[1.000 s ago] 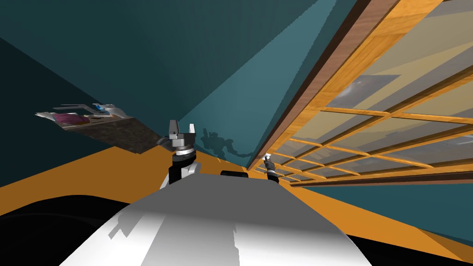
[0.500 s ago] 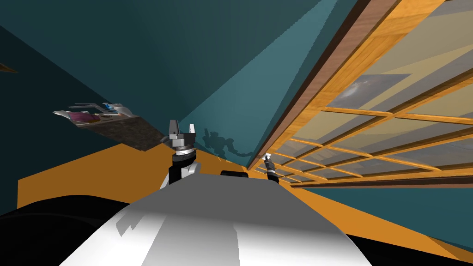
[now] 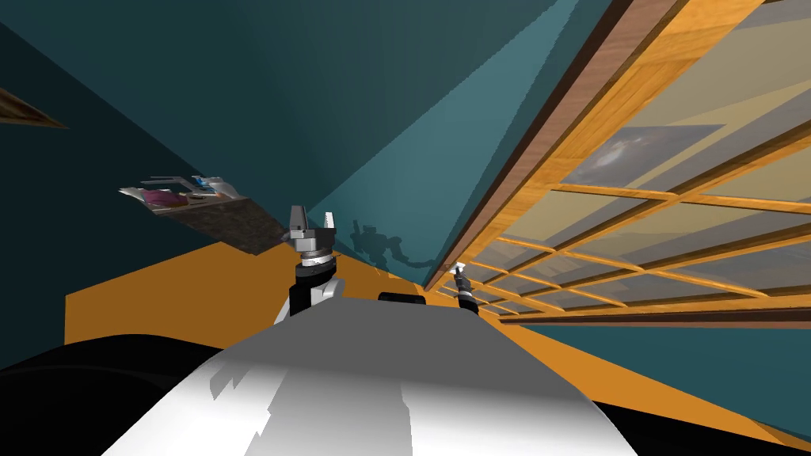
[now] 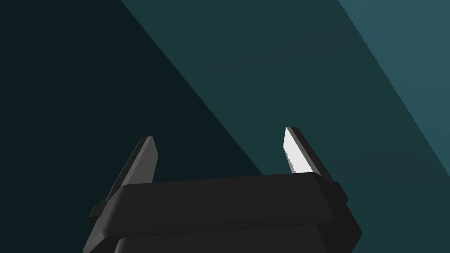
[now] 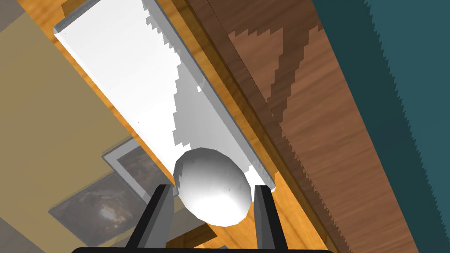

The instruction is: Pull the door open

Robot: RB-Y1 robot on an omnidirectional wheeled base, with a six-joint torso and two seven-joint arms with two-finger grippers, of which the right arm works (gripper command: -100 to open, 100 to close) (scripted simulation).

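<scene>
White doorknob (image 5: 214,193) sits pinched between my right claw's (image 5: 212,187) fingers on the glazed wooden door (image 3: 657,194); my left claw (image 4: 219,133) gapes empty.

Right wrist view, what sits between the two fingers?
The white knob: both fingers press its sides, as the right wrist view shows.

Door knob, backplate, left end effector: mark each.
door knob (image 5: 214,193), right wrist view, centre of its rounded face.
backplate (image 5: 132,83), right wrist view, lit flat face.
left end effector (image 4: 219,134), left wrist view, midway between fingertips.
</scene>
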